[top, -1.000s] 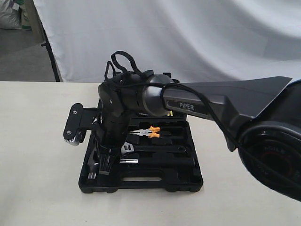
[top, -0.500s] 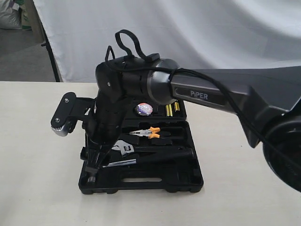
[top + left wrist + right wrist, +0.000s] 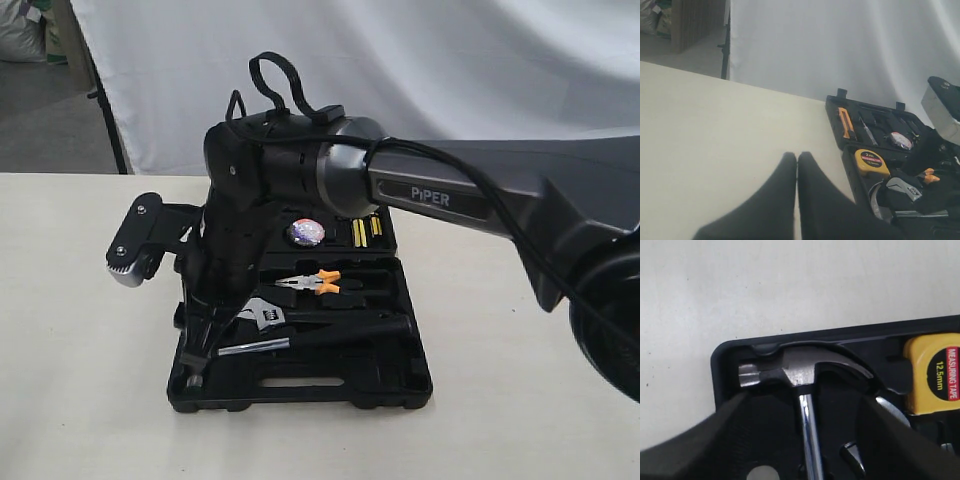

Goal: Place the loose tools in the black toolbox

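Exterior view only: the whole black toolbox (image 3: pixel 300 388) lies open on the pale table (image 3: pixel 80 330), with the right arm reaching across to its left end.
Right wrist view only: the hammer (image 3: pixel 795 369) head sits in a moulded corner recess, just inside the case rim, with the yellow tape measure (image 3: pixel 932 372) in the next pocket.
Left wrist view only: an orange utility knife (image 3: pixel 845 122) lies in the far half of the case (the arm hides it in the exterior view).
Right gripper (image 3: pixel 805 407): jaws apart, one finger on each side of the hammer's shaft and neither touching it; nothing is held.
Left gripper (image 3: pixel 797 165): fingers pressed together with nothing between them, above bare table, well apart from the case.
Hammer, place: its black handle runs along the front half of the case, head at the left end.
Wrench (image 3: pixel 268 317): lies in the case just behind the hammer's shaft.
Tape roll (image 3: pixel 306 233): rests in the rear half of the case.
Pliers (image 3: pixel 315 282): between the tape roll and the wrench.
Materials: the hammer head is brushed steel with a curved claw and a faceted striking face; its shaft is polished and round.
Textures: the case is matte black plastic with tool-shaped hollows and a slot handle in front; the table top is smooth and off-white.
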{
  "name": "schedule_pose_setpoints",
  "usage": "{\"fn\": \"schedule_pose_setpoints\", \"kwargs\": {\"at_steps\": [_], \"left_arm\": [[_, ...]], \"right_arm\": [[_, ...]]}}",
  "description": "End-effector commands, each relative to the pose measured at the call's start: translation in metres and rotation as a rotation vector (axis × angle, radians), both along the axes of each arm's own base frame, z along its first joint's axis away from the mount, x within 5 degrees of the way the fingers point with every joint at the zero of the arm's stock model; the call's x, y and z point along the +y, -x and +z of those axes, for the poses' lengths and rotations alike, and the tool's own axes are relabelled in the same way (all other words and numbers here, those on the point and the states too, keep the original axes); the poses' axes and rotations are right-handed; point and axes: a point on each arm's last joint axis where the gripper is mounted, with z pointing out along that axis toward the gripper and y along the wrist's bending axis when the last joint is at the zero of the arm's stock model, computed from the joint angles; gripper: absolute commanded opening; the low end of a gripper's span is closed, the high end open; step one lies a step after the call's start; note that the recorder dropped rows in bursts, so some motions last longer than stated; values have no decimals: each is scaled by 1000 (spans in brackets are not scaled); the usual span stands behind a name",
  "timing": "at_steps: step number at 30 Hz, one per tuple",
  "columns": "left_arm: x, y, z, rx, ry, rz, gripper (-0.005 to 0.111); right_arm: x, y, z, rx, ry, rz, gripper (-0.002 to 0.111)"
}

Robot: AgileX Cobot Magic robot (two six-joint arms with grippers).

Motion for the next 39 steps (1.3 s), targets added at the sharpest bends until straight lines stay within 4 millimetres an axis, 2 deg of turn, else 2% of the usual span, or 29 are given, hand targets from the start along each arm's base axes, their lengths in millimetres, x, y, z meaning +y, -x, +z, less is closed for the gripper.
{"fn": "schedule_pose_setpoints", "kwargs": {"at_steps": [1, 3, 6, 9, 12, 14, 19, 21, 23, 26, 34, 36, 39], "left_arm": [[1, 1, 2, -13, -2, 26, 1], [1, 1, 2, -13, -2, 26, 1], [1, 1, 2, -13, -2, 26, 1], [1, 1, 2, -13, -2, 26, 1], [1, 1, 2, -13, -2, 26, 1], [1, 1, 2, -13, -2, 26, 1], [1, 1, 2, -13, -2, 26, 1], [1, 1, 2, -13, -2, 26, 1], [1, 1, 2, -13, -2, 26, 1], [1, 1, 2, -13, -2, 26, 1], [1, 1, 2, -13, -2, 26, 1], [1, 1, 2, -13, -2, 26, 1], [1, 1, 2, -13, -2, 26, 1]], "right_arm": [[1, -4, 7, -41, -41, -14, 31], [1, -5, 7, -52, -48, -14, 16], [0, -7, 7, -67, -37, -34, 0], [-3, -10, 5, -81, -2, -77, 0], [-7, -12, -8, -68, 60, -92, 0], [-10, -15, -24, -42, 92, -102, 0], [-26, -23, -88, 71, 215, -222, 0], [-30, -21, -100, 100, 266, -225, 0], [-30, -20, -101, 107, 278, -222, 0], [-29, -21, -83, 83, 238, -224, 0], [-25, -23, -3, -26, 39, -249, 0], [-23, -23, 7, -31, -14, -256, 0], [-21, -23, 6, -26, -40, -262, 0]]}}
